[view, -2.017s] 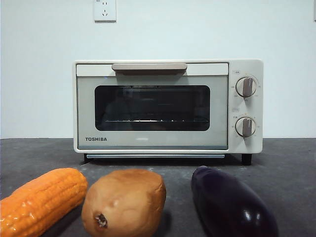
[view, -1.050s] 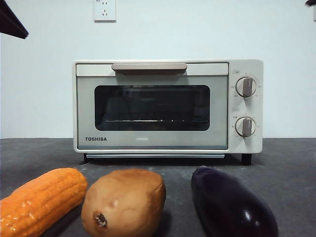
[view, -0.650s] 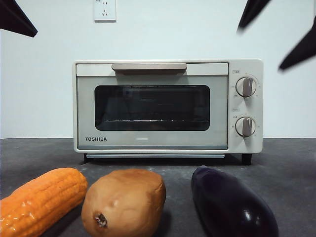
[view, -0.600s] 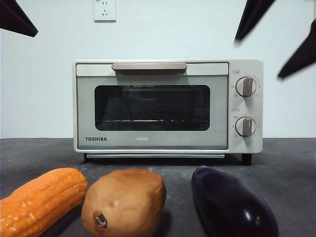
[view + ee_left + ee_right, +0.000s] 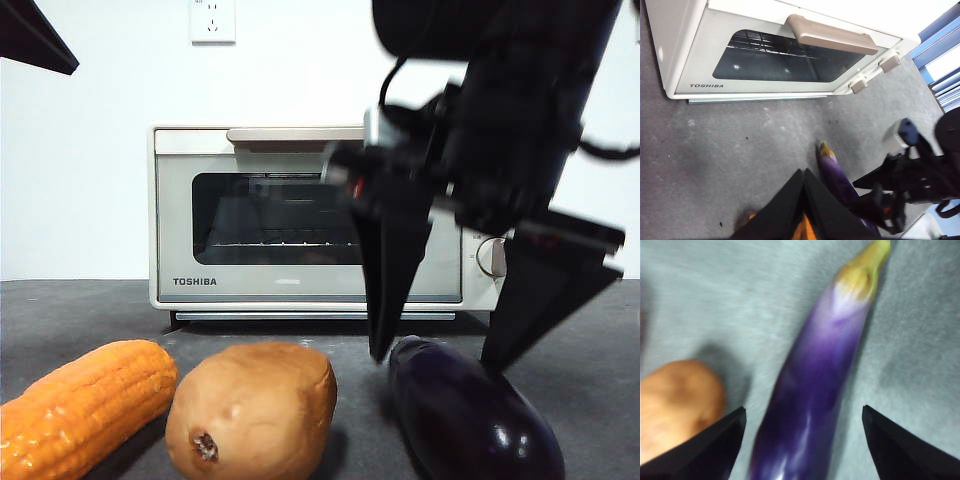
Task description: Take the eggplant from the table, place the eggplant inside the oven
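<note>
The eggplant (image 5: 470, 420) lies on the dark grey table (image 5: 90, 305) at the front right, glossy dark purple with a yellowish stem end (image 5: 862, 270). My right gripper (image 5: 435, 358) is open and straddles the eggplant (image 5: 815, 385), one black jaw on each side, not touching it. The cream oven (image 5: 250, 200) stands behind with its door closed. My left gripper (image 5: 803, 172) is shut with nothing in it, held high over the table in front of the oven (image 5: 765, 50). In the front view it shows only as a black tip (image 5: 30, 35).
A brown potato (image 5: 250, 410) lies just left of the eggplant, close to the right gripper's left jaw. An orange corn cob (image 5: 80, 400) lies further left. A wall socket (image 5: 212, 20) sits above the oven.
The right arm has come down from the top right corner, and its open jaws now flank the eggplant. The left tip stays at the top left.
</note>
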`<state>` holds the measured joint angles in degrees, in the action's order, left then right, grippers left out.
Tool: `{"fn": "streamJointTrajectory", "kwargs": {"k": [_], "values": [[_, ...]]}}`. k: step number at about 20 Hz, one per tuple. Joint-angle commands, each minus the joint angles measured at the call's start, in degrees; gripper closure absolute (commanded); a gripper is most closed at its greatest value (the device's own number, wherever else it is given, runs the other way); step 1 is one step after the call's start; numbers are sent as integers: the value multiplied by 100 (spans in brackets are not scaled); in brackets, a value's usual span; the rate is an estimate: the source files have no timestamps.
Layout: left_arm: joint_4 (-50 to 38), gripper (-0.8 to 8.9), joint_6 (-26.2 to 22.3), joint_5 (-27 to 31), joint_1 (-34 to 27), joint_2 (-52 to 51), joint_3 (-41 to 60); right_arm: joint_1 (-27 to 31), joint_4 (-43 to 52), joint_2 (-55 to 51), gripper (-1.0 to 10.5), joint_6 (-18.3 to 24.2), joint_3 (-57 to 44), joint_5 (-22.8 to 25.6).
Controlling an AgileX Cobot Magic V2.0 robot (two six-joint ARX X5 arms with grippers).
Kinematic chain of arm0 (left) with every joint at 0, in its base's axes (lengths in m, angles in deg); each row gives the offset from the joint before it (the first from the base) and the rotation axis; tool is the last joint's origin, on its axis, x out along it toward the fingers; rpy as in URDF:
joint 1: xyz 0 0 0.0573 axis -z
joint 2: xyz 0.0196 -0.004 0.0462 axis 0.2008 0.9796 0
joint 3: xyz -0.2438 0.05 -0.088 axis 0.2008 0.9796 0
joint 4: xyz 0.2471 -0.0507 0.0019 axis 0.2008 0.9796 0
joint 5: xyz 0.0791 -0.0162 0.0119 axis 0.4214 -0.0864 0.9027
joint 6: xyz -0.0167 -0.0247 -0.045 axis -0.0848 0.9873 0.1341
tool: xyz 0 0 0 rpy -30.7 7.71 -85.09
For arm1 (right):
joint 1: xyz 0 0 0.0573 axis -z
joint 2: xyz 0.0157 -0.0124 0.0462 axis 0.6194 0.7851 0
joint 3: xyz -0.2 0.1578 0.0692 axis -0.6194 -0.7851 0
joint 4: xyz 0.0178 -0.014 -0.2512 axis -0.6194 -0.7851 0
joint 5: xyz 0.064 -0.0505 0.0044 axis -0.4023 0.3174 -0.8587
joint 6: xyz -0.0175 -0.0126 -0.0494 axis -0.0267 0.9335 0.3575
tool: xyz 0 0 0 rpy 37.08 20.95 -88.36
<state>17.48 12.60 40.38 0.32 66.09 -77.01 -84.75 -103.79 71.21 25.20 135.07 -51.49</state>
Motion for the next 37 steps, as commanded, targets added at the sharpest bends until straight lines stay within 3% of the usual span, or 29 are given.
{"fn": "streamJointTrajectory", "kwargs": {"k": [1,8,14,16,21,23,29,37], "values": [[-42,809,-96,0,20,42,-118,-105,127,306,586,-98,85,109],[-44,809,-96,0,24,42,-118,-144,-37,240,776,-13,98,-17],[-46,809,-190,146,291,490,-636,-140,-1598,-1237,777,1327,280,33],[-31,809,-326,348,555,931,-1078,-140,-1703,-1838,777,1460,280,310],[498,809,-905,1123,1176,2330,-2522,-140,-1816,-2994,777,1641,280,1781],[791,809,-1174,1523,1368,2951,-3169,-140,-1897,-3335,777,1641,278,2076],[973,809,-1580,1991,1725,4387,-4441,-140,-2153,-3991,777,1639,278,2424],[1040,809,-2024,2551,1930,4911,-4599,-140,-2253,-4242,777,1639,278,2697]]}}
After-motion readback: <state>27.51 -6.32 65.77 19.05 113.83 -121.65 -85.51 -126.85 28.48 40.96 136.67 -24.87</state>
